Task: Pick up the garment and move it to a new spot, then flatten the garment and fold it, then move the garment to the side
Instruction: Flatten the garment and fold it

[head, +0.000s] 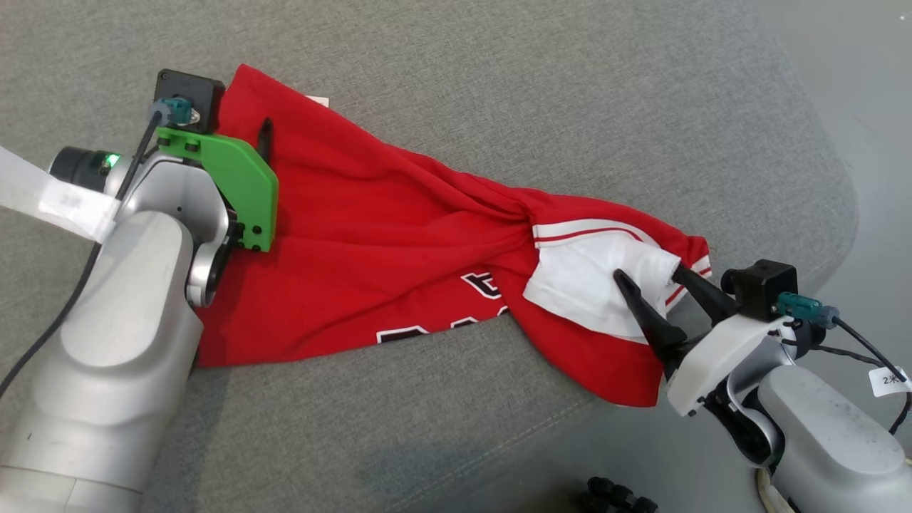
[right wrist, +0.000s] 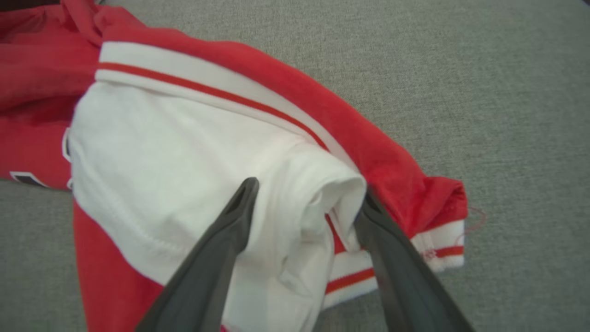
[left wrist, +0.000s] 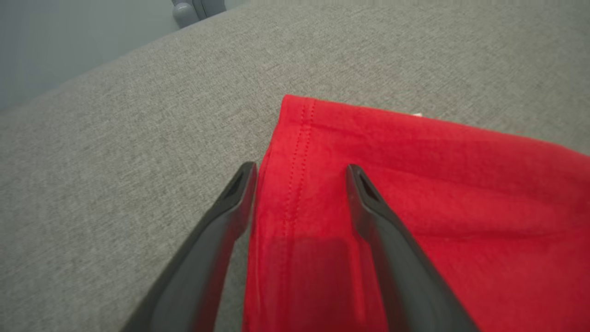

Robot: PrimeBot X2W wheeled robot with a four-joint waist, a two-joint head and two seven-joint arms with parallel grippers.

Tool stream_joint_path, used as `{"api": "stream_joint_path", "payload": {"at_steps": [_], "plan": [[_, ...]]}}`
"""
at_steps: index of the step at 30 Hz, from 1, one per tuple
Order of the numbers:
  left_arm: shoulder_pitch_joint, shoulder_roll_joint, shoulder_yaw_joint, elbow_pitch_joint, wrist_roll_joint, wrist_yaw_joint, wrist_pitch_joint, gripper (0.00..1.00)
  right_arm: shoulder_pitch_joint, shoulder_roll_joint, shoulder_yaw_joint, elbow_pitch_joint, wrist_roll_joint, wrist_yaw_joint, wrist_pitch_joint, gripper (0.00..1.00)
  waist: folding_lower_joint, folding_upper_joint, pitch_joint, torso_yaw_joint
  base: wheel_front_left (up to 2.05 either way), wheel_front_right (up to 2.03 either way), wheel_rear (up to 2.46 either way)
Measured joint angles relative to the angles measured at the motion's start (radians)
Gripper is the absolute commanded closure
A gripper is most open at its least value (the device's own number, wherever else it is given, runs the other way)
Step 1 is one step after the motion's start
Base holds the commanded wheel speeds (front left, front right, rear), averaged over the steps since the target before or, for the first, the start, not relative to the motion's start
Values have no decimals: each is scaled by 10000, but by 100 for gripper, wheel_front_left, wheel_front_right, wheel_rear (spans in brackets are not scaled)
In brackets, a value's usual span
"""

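While straddling opposite ends of the twisted red-and-white cotton garment point(head: 370, 235), lying lengthwise from the grey fabric cushion's point(head: 499, 85) left side toward its near right corner, holding left gripper point(left wrist: 299, 184) and right gripper point(right wrist: 309, 198) spread, clamping nothing.

Head view: overhead, facing down, whole garment point(head: 370, 235). Wrist views: close, low-angled; each shares one garment end.

The garment point(head: 370, 235) laid across the cushion point(head: 499, 85)
Its hem point(left wrist: 295, 152) at my left, under my left pincer point(left wrist: 299, 177); its sleeve point(right wrist: 184, 152) at my right (near the cushion's edge), between my right pincer's point(head: 647, 272) fingers point(right wrist: 221, 240).
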Motion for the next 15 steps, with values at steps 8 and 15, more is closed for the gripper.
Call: {"api": "stream_joint_path", "payload": {"at_steps": [8,15], "plan": [[-585,-29,242,621,-272,-79,236,0,-1,314,134,276,-12,102,-113,0,0,0,54,-361,0,0,0],[-627,-416,282,1133,-667,-251,418,78,-12,431,98,577,-12,146,-203,0,0,0,36,-391,0,0,0]]}}
